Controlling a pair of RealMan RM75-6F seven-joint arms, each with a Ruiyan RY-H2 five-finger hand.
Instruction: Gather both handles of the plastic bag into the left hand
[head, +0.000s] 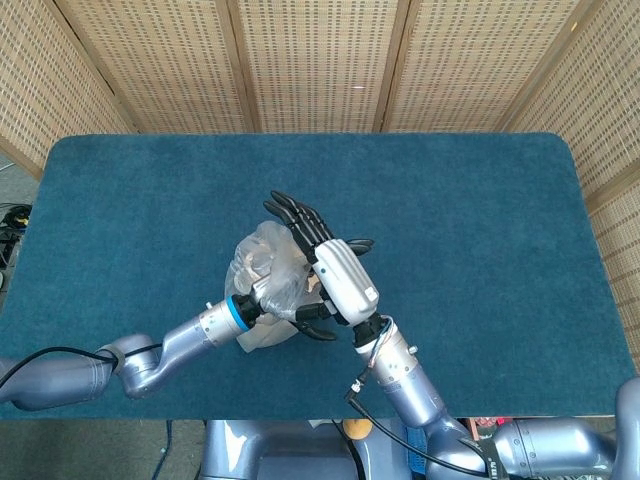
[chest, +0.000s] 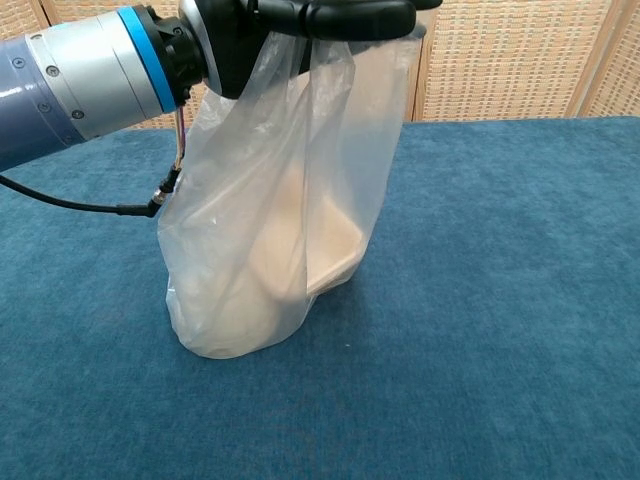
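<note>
A clear plastic bag (chest: 285, 210) with a pale container inside stands on the blue table; it also shows as the crumpled bag (head: 262, 262) from above. My left hand (chest: 290, 22) grips the bag's gathered top from the left and holds it up taut; in the head view the left hand (head: 292, 312) sits under the right one. My right hand (head: 335, 272) lies over the bag's mouth, its fingers (head: 295, 215) stretched out straight and its thumb out to the side. Whether a handle hangs on those fingers is hidden.
The blue cloth table (head: 480, 220) stretches wide on all sides of the bag. Woven wicker screens (head: 320, 60) stand behind its far edge. A black cable (chest: 90, 208) hangs from my left wrist.
</note>
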